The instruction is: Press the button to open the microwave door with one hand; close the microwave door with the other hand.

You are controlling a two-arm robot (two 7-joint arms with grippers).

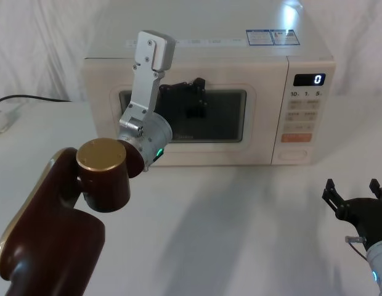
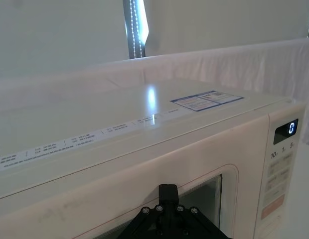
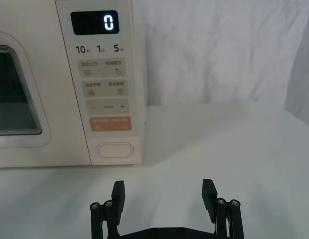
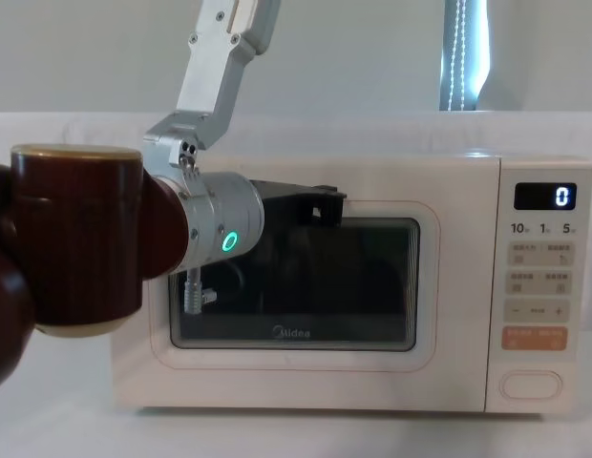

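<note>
Resting against the upper glass of the microwave door (image 1: 185, 120) at frame centre, the left tool (image 1: 190, 89) has its fingers shut. The right tool (image 3: 164, 195), fingers apart, waits at lower right before the button (image 3: 114, 150). Pressing now would likely jam the door against the left tool.

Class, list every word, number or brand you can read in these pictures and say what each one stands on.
"0": display on the microwave's control panel.
"10", "1", "5": row below the display.
"Midea": microwave door, under the window.
Key captions and the stickers on the microwave top: too small to read.
</note>
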